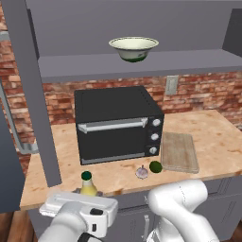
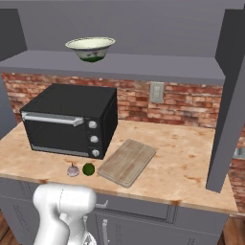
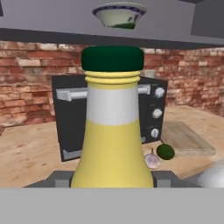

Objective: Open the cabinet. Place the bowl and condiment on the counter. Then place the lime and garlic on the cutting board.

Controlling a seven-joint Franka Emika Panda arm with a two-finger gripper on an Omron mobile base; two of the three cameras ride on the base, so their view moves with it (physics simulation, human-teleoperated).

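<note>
Gripping condiment [image 3: 113,131] — pincer [image 1: 89,194] clamped on it, at desk [image 1: 212,137] edge before oven [image 1: 116,124]; early release risks toppling.

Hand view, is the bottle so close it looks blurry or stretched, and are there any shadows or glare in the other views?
Hand view: the bottle looms large and soft-edged, hiding much of the oven. Left base view: even light, no glare, only a faint shadow under the oven and beside the lime. Right base view: the same flat light, with the board grain a little smeared.
</note>
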